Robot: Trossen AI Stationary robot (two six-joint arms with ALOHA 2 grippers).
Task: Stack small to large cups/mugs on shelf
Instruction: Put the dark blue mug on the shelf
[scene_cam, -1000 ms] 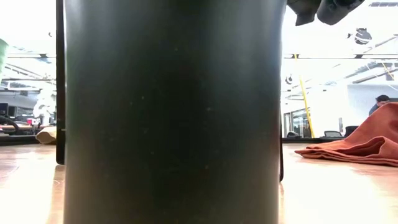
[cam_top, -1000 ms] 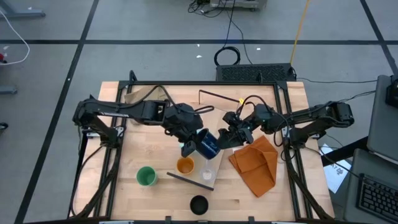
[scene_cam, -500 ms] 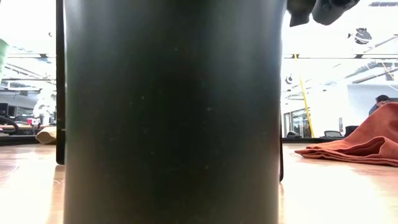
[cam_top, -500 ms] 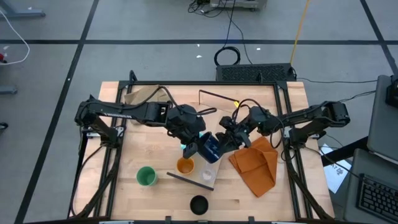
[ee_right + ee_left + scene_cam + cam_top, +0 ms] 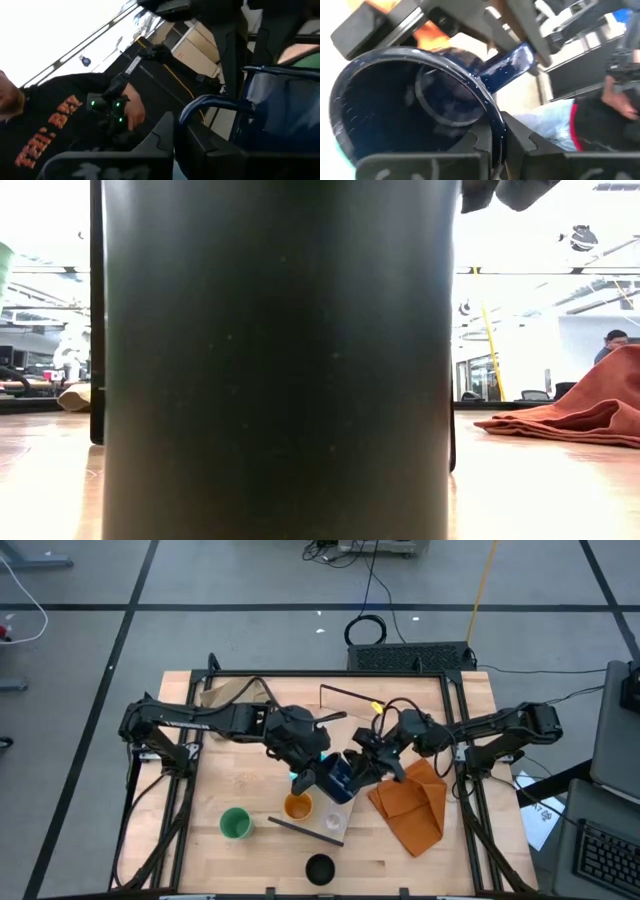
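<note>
The dark navy mug (image 5: 340, 780) hangs tilted above the table's middle, between both grippers. My left gripper (image 5: 316, 774) is shut on its rim and my right gripper (image 5: 361, 766) is shut on its handle. Below the left gripper a bit of the light-blue mug (image 5: 297, 778) shows. The orange cup (image 5: 297, 806), the green cup (image 5: 235, 823) and the black cup (image 5: 319, 868) stand upright on the table nearer the front. A clear cup (image 5: 333, 821) stands by the shelf board (image 5: 312, 831). The black cup (image 5: 280, 360) fills the low view. My left gripper has the navy mug's rim (image 5: 496, 131) pinched with one finger inside the mug and one outside. It comes from the table's left, and the mug is lifted clear, lying on its side with its mouth toward that gripper. My right gripper pinches the mug's curved handle (image 5: 200, 106) between its two fingers, coming from the table's right. The mug's body (image 5: 280, 107) lies beyond the fingers, clear of the table.
A folded orange cloth (image 5: 410, 802) lies right of the mug, under the right arm. A tan cloth (image 5: 225, 692) sits at the far left. A person in a black shirt (image 5: 55, 125) holds a controller beyond the table.
My right gripper, already at the navy mug, has shut on its handle. My left gripper has carried the mug slightly right and toward the near edge, still holding its rim.
</note>
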